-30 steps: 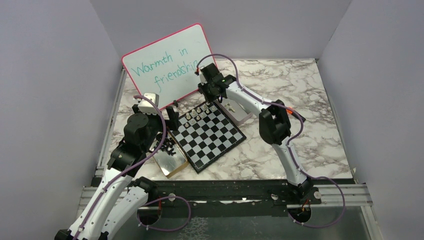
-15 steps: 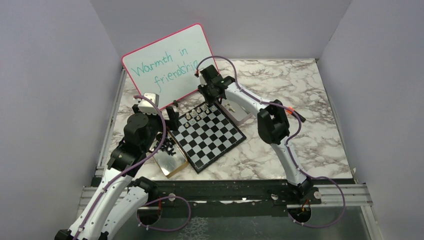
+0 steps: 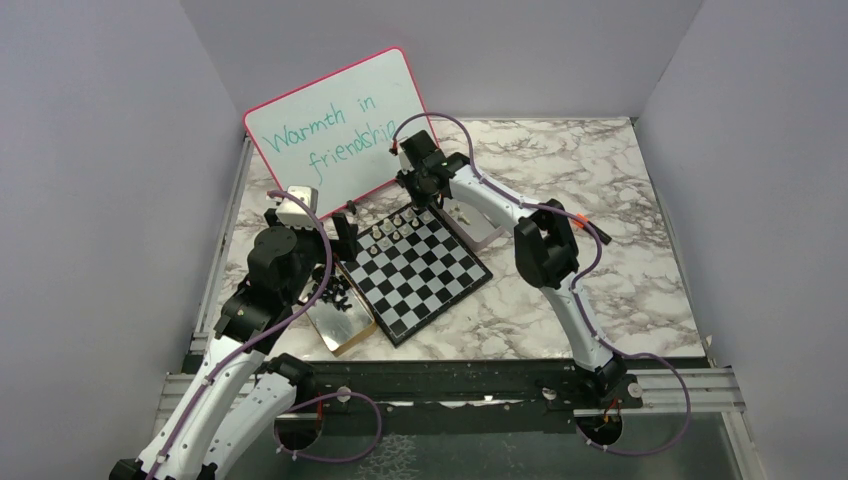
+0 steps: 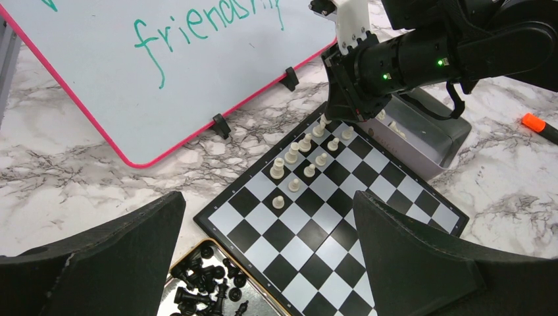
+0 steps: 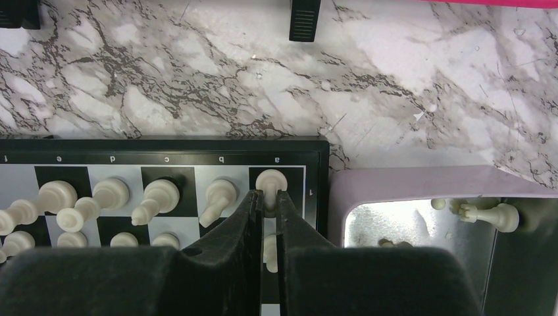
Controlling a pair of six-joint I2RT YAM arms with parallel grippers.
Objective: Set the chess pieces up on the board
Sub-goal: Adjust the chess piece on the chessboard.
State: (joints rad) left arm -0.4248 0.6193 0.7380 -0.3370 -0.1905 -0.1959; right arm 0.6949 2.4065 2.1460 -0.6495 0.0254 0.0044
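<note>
Right wrist view has the right tool (image 5: 270, 197) at lower centre, its jaws drawn in over the last second until they pinch a cream-white piece (image 5: 270, 179) standing on the corner square marked a of the board (image 5: 164, 148). This looks like the corner piece being seated or straightened, filling out the cream back row. Spare cream pieces (image 5: 490, 216) lie in the tray (image 5: 408, 179) at right. Left tool (image 4: 268, 197) hangs wide open and empty above the black pieces (image 4: 204, 289), none yet on the board

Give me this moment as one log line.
right fingers: closed on white piece, corner square of board | left fingers: wide open, empty | black pieces: heaped in tray
</note>
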